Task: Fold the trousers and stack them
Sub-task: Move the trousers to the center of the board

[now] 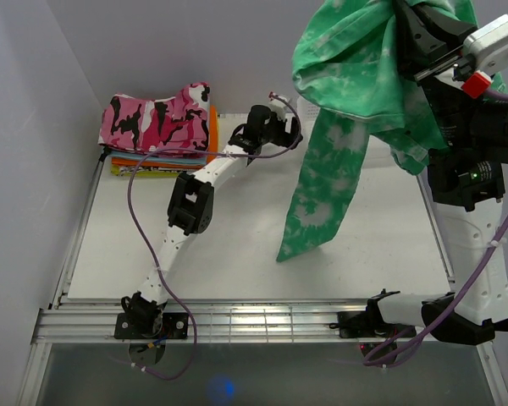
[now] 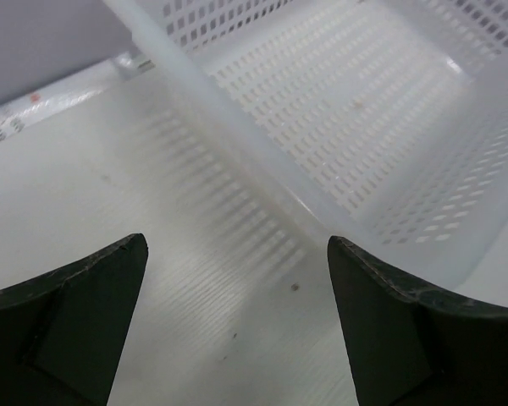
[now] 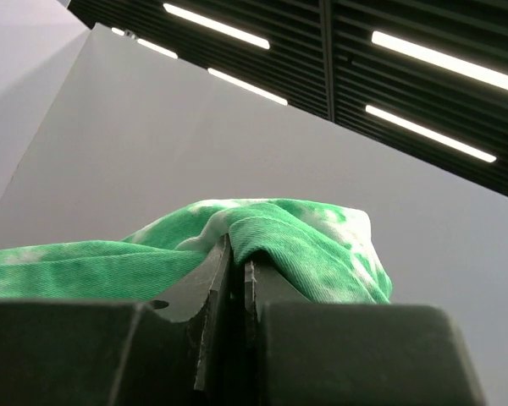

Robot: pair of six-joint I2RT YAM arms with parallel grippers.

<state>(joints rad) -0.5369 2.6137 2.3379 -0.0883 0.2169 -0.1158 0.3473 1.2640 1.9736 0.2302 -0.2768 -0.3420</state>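
Mint-green blotchy trousers [image 1: 347, 101] hang in soft folds.

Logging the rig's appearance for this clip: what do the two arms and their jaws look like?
Both the left arm and right arm have white links joined by black joint housings. A purple cable runs loosely along each one. The right arm carries a red cap and a small green light. The jaws are black, flat-faced wedges.
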